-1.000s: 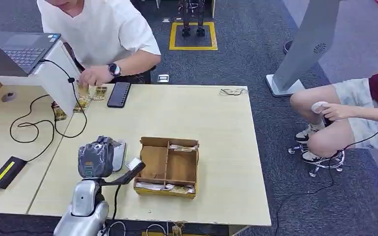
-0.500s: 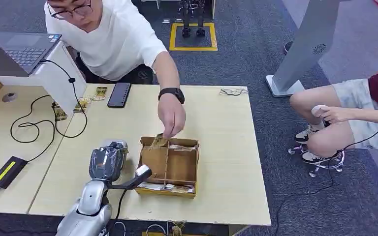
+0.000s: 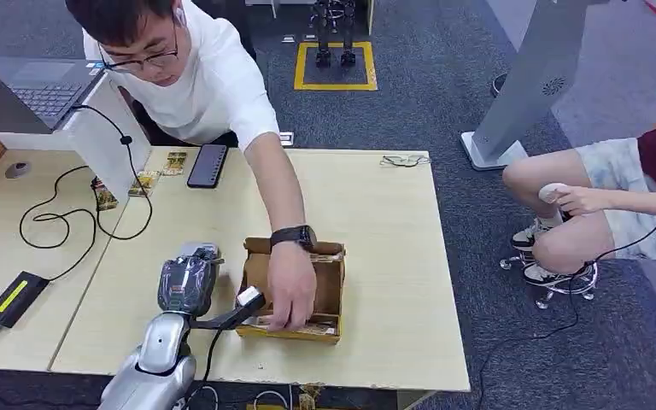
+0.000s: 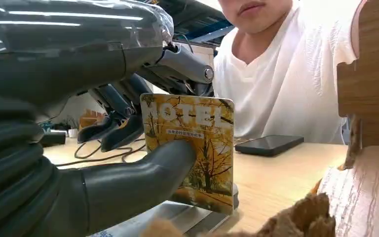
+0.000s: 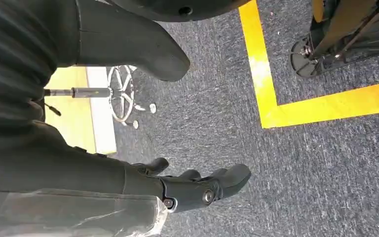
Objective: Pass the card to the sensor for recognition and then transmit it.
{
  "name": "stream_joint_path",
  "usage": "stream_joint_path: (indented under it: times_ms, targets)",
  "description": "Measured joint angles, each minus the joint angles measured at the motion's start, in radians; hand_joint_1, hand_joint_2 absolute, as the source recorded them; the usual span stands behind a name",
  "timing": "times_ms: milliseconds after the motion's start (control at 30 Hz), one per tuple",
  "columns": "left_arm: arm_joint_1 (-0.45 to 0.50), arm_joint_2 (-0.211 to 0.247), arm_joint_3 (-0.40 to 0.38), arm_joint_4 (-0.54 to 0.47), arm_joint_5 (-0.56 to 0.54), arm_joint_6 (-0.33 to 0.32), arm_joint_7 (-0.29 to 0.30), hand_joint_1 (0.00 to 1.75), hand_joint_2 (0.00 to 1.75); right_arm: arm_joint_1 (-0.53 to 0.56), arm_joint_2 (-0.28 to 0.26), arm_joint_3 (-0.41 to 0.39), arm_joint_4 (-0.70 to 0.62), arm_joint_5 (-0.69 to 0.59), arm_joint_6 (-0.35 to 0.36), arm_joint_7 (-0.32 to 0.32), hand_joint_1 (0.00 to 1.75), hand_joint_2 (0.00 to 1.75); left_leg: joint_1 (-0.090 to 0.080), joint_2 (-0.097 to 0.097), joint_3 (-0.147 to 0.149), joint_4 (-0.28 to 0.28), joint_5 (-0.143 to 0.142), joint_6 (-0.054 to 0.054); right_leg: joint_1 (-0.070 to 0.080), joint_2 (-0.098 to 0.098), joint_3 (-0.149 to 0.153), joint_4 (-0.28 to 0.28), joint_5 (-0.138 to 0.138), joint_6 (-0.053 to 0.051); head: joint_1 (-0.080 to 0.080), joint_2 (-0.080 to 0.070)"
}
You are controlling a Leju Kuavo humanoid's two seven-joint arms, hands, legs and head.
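From the head view, the left hand (image 3: 187,284) sat over the grey sensor (image 3: 198,253) on the worktop (image 3: 376,213), so the recognition step looked to be in hand, with passing the card on still to come. Just beside the hand stood one wooden box (image 3: 331,282), into which a person's hand (image 3: 290,295) reached; one phone (image 3: 207,164) lay well beyond it. In the left wrist view, the hand pinched one card (image 4: 197,148) between thumb (image 4: 128,182) and fingers (image 4: 113,133), upright, its lower edge at the sensor. The next move probably called for lifting it away without loosening the pinch. In the right wrist view, the right hand (image 5: 187,187) hung over the floor, fingers loosely apart, holding nothing.
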Motion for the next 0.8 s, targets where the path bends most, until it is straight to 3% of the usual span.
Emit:
stream_joint_path:
  times_ms: [233,400,600,700,800]
  targets:
    - [-0.001,0.001,0.000,0.002,0.005,0.019,0.000,1.75,1.75,0.000,0.000,0.002,0.000,-0.001,-0.003,0.000,0.00,1.75,0.000,0.000,0.000,0.000,0.000,0.000,0.000,0.000,0.001,0.000,0.000,0.000,0.000,0.000]
    - [0.024,0.005,0.000,-0.007,0.019,0.147,-0.014,1.75,1.75,0.002,0.000,0.002,0.001,0.000,-0.006,-0.003,0.00,1.75,0.000,0.000,0.000,0.000,0.000,0.000,0.000,0.000,0.000,0.000,0.000,0.000,0.000,0.000]
    - [0.103,-0.002,0.051,-0.193,0.046,0.155,-0.146,1.75,1.75,0.004,0.000,0.002,0.002,0.000,-0.007,-0.011,0.00,1.75,0.000,0.000,-0.004,0.000,0.000,0.000,0.000,0.000,-0.004,0.000,0.000,0.000,0.000,0.000]
    - [0.125,-0.025,0.095,-0.303,0.080,0.155,-0.242,1.75,1.75,0.004,0.000,0.002,0.003,0.000,-0.008,-0.011,0.00,1.75,0.000,0.000,-0.005,0.000,0.000,0.000,0.000,0.000,-0.005,0.000,0.000,0.000,0.000,0.000]
    - [0.135,-0.051,0.132,-0.372,0.100,0.155,-0.293,1.75,1.75,0.004,0.000,0.002,0.006,0.000,-0.008,-0.011,0.00,1.75,0.000,0.000,-0.005,0.000,0.000,0.000,0.000,0.000,-0.005,0.000,0.000,0.000,0.000,0.000]
